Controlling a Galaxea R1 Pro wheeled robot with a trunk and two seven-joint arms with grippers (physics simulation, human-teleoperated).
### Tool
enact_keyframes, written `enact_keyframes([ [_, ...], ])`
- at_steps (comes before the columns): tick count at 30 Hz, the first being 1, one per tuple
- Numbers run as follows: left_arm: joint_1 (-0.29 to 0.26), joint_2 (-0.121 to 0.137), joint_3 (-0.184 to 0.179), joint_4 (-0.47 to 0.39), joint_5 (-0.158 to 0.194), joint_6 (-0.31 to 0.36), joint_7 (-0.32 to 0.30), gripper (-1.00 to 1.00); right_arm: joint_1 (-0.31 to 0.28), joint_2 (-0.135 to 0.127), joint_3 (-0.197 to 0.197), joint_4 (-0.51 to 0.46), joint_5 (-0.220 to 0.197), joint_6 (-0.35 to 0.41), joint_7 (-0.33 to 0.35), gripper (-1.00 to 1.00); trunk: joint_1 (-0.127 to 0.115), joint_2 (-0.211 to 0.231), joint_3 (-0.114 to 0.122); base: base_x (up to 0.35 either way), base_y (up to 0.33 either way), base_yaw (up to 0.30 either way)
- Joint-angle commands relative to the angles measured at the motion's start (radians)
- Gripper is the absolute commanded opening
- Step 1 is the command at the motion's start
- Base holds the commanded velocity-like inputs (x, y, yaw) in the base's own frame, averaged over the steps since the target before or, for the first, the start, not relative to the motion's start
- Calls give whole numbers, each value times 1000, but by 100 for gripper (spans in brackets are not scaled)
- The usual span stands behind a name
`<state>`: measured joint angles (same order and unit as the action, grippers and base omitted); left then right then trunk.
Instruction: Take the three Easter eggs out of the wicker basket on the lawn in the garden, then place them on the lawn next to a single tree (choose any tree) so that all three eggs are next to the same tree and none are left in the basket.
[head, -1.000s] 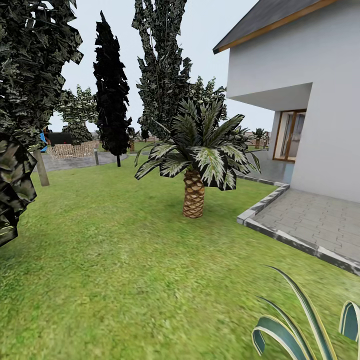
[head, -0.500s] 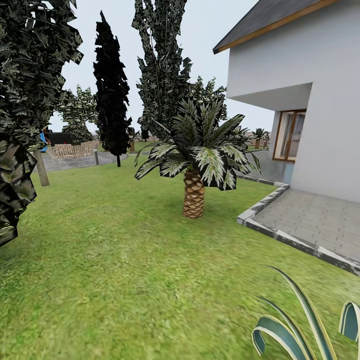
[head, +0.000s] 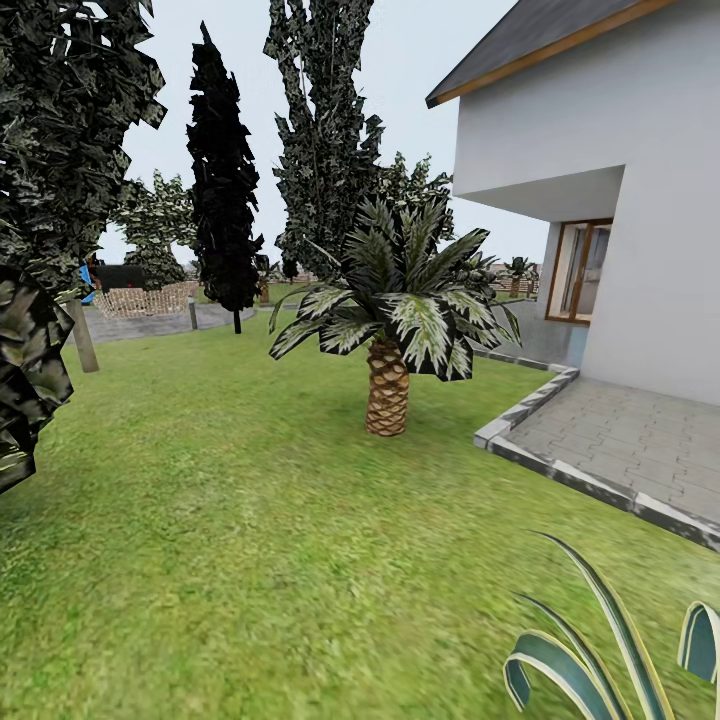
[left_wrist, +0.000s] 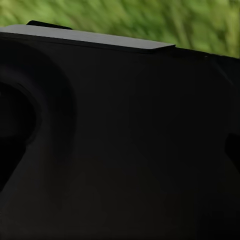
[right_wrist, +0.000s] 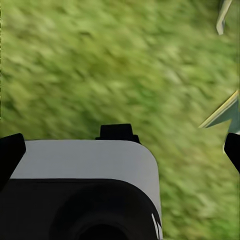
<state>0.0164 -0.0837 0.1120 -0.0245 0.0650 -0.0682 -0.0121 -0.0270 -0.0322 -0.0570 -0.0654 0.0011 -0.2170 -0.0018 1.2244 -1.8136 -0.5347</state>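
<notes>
Head view: the lawn (head: 250, 520) covers the lower half of the frame. One short palm (head: 388, 385) with a scaly trunk stands at centre. One all-black columnar tree (head: 222, 190) stands at 11 o'clock from the palm. One tree (head: 84, 335) with a pale, thin trunk stands at 9 o'clock; its crown is cut off by the frame edge. A second mottled tree (head: 322, 130) rises at 12 o'clock behind the palm, its trunk hidden by the fronds. One white house (head: 620, 200) and one paved patio (head: 620, 440) occupy the 3 o'clock side. Striped leaves (head: 590, 650) are cut off at 5 o'clock.

Left wrist view: a dark housing blocks most of the frame; blurred grass (left_wrist: 150, 22) runs along one edge. Left claw state: cannot tell.

Right wrist view: blurred grass (right_wrist: 100, 65) lies beyond a white and black housing. Right claw state: cannot tell.
</notes>
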Motion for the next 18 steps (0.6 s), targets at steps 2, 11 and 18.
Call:
enact_keyframes([
  [2,0,0,5,-2,7,-1,-1,100,-1,1,-5,2,0,-4,0,100,0,0,-1,0,0,0],
  [11,0,-2,5,-2,8,-1,-2,100,-1,4,-3,3,-3,-4,0,100,0,0,-1,0,0,0],
  [18,0,-7,7,-3,9,-1,-9,100,-1,6,-1,-17,-1,-6,3,100,0,0,-1,-15,210,0],
])
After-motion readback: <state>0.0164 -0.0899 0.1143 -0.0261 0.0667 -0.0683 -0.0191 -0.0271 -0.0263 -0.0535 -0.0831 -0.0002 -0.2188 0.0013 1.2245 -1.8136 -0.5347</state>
